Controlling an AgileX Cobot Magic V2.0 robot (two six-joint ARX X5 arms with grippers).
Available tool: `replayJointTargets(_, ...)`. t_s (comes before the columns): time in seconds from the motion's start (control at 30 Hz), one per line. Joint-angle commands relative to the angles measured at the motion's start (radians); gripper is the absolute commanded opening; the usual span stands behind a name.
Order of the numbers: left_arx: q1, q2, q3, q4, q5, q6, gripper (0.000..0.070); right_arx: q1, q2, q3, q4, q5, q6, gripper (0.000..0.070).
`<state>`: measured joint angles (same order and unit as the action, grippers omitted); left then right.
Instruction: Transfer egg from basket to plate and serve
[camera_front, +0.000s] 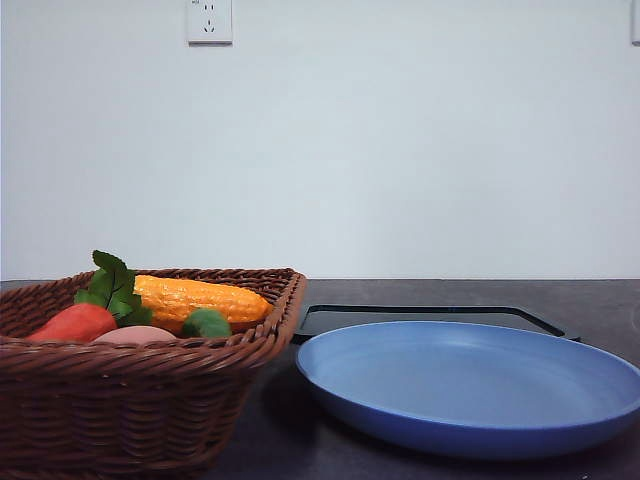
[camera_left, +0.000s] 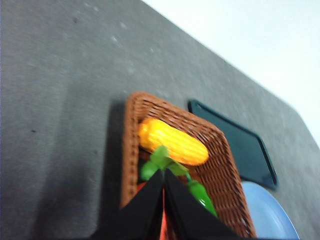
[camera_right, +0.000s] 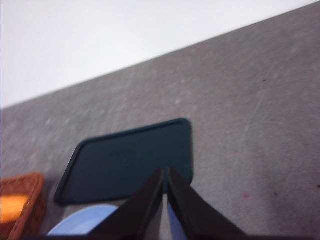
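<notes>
Basket (camera_front: 150, 400) nearest — egg (camera_front: 135, 335) inside; plate (camera_front: 470, 385) beside, bare.

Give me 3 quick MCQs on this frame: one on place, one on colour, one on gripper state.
1. Where is the egg?
A. in the basket
B. on the plate
C. on the tray

2. What colour is the plate?
A. white
B. light blue
C. green

3. How do the left gripper and right gripper stand?
A. both wide open
B. left shut on the egg
C. both shut, holding nothing

Answers:
1 A: front view shows the egg among the corn and the red vegetable inside the wicker rim.
2 B: its rim and bowl read light blue.
3 C: in each wrist view the fingertips meet with nothing between them.
</notes>
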<state>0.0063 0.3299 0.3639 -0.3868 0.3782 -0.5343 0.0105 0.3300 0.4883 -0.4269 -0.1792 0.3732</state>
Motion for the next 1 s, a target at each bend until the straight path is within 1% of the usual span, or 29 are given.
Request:
replayJointTargets(0.0,0.0,0.06,0.065,-0.004,0.034,0.085,0.0,0.0,0.058,0.041,-0.017,-0.023,-0.055,0.0)
replayJointTargets(0.13,-0.002,0.191,0.196,-0.06,0.125,0.174,0.0,0.0,0.192,0.134,-0.091,-0.089,-0.118,0.0)
replayJointTargets(0.23,-0.008,0.276,0.28,-0.114,0.168,0.218,0.0,0.0,0.287,0.184,-0.16,-0.143,-0.134,0.0)
replayJointTargets(0.37,-0.027,0.371,0.357,-0.181,0.208,0.262,0.0,0.0,0.404,0.211,-0.255,-0.262,-0.177,0.0)
replayJointTargets(0.43,-0.04,0.405,0.372,-0.199,0.235,0.277,0.0,0.0,0.455,0.211,-0.293,-0.321,-0.188,0.0)
replayJointTargets(0.5,-0.055,0.432,0.373,-0.203,0.274,0.284,0.0,0.002,0.501,0.211,-0.32,-0.36,-0.202,0.0)
replayJointTargets(0.57,-0.072,0.455,0.373,-0.203,0.294,0.284,0.001,0.006,0.538,0.211,-0.324,-0.386,-0.202,0.0005)
replayJointTargets(0.6,-0.079,0.464,0.373,-0.203,0.294,0.284,0.0025,0.011,0.552,0.211,-0.323,-0.392,-0.202,0.0028)
replayJointTargets(0.67,-0.093,0.481,0.373,-0.202,0.295,0.283,0.0072,0.023,0.581,0.211,-0.323,-0.387,-0.202,0.01)
replayJointTargets(0.77,-0.109,0.495,0.373,-0.199,0.295,0.283,0.019,0.047,0.626,0.211,-0.326,-0.336,-0.201,0.0205)
replayJointTargets(0.8,-0.113,0.498,0.373,-0.198,0.295,0.283,0.0228,0.055,0.641,0.209,-0.326,-0.319,-0.201,0.0222)
replayJointTargets(0.87,-0.12,0.5,0.373,-0.197,0.295,0.283,0.0298,0.073,0.675,0.201,-0.321,-0.289,-0.201,0.0232)
replayJointTargets(0.97,-0.13,0.5,0.373,-0.197,0.295,0.283,0.0338,0.097,0.731,0.181,-0.293,-0.259,-0.202,0.0232)
